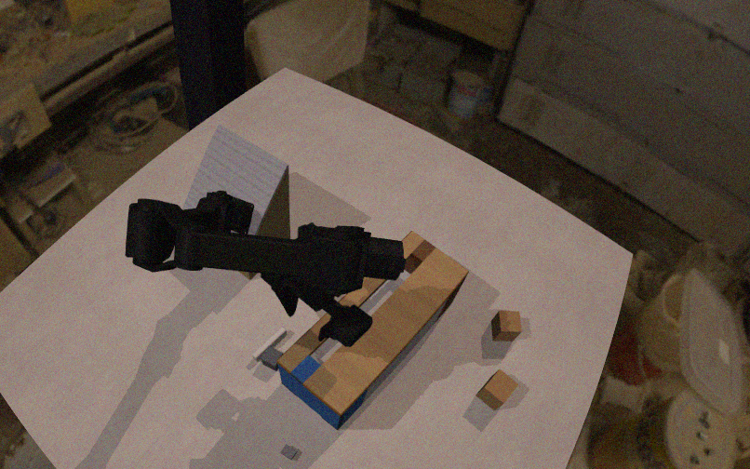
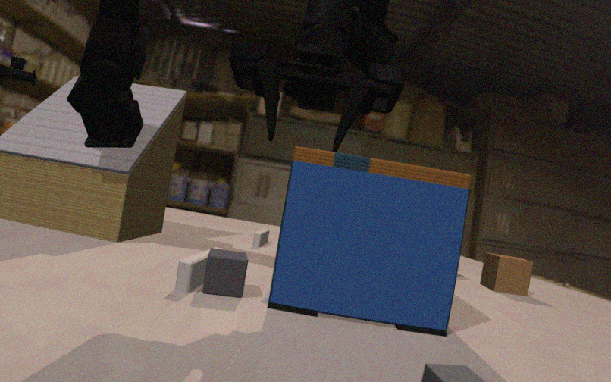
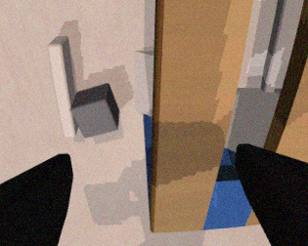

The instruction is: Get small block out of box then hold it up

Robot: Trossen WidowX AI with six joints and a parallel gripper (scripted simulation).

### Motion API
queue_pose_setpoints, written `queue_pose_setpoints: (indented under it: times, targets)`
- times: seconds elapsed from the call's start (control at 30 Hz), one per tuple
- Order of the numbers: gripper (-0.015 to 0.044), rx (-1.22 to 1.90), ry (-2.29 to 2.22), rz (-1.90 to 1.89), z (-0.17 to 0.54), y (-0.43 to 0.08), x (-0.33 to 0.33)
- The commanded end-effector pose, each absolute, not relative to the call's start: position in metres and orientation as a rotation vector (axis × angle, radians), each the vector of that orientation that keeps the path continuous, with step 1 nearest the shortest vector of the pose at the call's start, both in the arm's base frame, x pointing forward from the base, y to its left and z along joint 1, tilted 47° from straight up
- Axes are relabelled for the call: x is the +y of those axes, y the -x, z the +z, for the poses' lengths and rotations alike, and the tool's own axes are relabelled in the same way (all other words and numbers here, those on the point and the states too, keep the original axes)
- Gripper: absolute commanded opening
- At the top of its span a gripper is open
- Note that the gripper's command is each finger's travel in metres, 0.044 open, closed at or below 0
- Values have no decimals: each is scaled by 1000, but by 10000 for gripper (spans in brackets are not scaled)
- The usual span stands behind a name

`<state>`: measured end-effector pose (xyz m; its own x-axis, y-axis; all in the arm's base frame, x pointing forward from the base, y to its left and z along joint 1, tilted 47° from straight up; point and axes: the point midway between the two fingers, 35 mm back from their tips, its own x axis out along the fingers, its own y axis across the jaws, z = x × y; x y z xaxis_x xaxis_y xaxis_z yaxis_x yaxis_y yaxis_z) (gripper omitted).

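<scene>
The small dark grey block (image 1: 271, 357) (image 2: 225, 273) (image 3: 97, 117) sits on the table outside the box, beside its long side near the blue end, close against a low white strip (image 2: 190, 274) (image 3: 62, 93). The box (image 1: 401, 317) (image 2: 369, 242) (image 3: 187, 93) stands upright, with a wooden top with a long slot and blue end walls. My gripper (image 2: 303, 145) (image 3: 154, 160) is open with nothing between the fingers. It hangs above the box's top, with one fingertip out over the table on the block's side and the other over the slot. The block is lower than the fingertips.
A wedge with a pale sloping top (image 1: 237, 168) (image 2: 75, 123) stands behind the arm. Two brown cubes (image 1: 506, 325) (image 1: 500, 389) lie beyond the box's other side. Another grey piece (image 1: 290, 451) (image 2: 450, 374) lies off the blue end. A second white strip (image 2: 261, 239) stands farther back.
</scene>
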<state>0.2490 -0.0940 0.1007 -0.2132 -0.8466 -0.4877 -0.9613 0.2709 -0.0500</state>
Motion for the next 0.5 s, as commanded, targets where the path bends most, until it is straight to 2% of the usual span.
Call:
queue_pose_setpoints:
  times: [0.0,0.47]
  targets:
    - [285,2037,1735,589,113,-242,-95]
    - [285,1592,2452,1488,143,-209,-107]
